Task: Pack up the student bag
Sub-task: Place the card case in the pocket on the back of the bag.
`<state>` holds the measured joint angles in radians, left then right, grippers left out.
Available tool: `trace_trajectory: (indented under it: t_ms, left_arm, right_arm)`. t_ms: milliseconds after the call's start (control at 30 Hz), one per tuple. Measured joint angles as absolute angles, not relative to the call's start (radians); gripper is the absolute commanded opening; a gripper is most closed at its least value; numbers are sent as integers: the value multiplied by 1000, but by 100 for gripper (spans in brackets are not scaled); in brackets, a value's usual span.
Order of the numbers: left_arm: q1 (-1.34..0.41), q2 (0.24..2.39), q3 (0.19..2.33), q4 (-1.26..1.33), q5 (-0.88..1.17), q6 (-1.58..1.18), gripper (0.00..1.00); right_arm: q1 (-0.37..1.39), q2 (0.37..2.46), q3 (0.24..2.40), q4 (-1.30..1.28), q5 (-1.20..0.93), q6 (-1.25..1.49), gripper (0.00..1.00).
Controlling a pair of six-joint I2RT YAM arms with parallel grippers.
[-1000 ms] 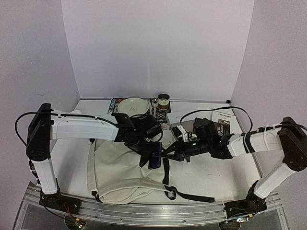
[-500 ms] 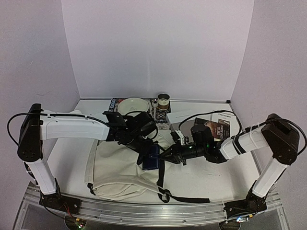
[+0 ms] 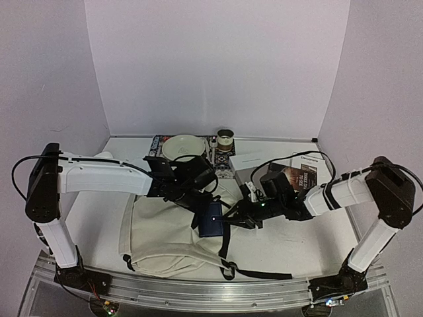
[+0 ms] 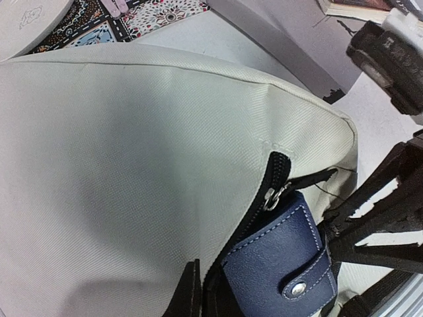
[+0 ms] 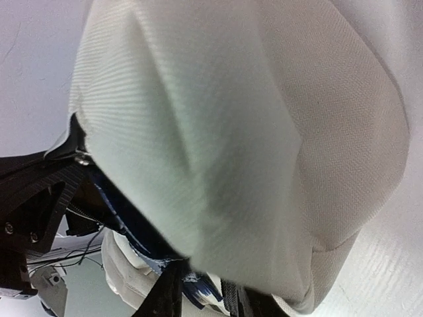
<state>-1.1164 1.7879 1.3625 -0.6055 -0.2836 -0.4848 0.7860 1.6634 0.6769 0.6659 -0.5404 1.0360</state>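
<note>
The student bag [image 3: 162, 231] lies flat in the left-centre of the top view, cream with black straps. My left gripper [image 3: 197, 210] is shut on the fabric edge beside the bag's zip [image 4: 274, 191], and it holds the opening up. A dark blue wallet [image 3: 213, 219] with a snap tab sticks partly out of that opening [image 4: 291, 261]. My right gripper [image 3: 232, 214] reaches in from the right. Its fingers [image 5: 168, 294] stand a little apart, open, with the wallet's blue edge [image 5: 198, 287] between them. The bag's fabric [image 5: 251, 132] fills most of the right wrist view.
At the back of the table stand a pale bowl [image 3: 184, 146] on a patterned mat [image 3: 157, 141], a small round tin [image 3: 225, 138], a white box [image 3: 250, 160] and a dark book [image 3: 303, 176]. A black strap [image 3: 264, 271] trails toward the near edge.
Both grippers and the wallet sank toward the bag's opening. The right gripper's jaws parted from shut to slightly open. The bag's fabric shifted a little.
</note>
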Motion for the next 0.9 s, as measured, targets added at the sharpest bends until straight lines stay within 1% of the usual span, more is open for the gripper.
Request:
trace_trajectory:
  t_ms: [100,333,700,900]
  left_arm:
    - [-1117,1804,1362,-586,-284,-500,0]
    - [-1118,1852,1363,-563,-292,-524,0]
    - [-1118,1882,1364,-548,-295,-530,0]
    - [-1118,1882,1364,-548,-295,-532,0]
  right_arm:
    - [786,1609,686,592,-503,995,39]
    - [808,1542,686,511,-449,940,42]
    - [891,1530,666,492,-383,928,44]
    - [906,1582,661,524,-371,933,44]
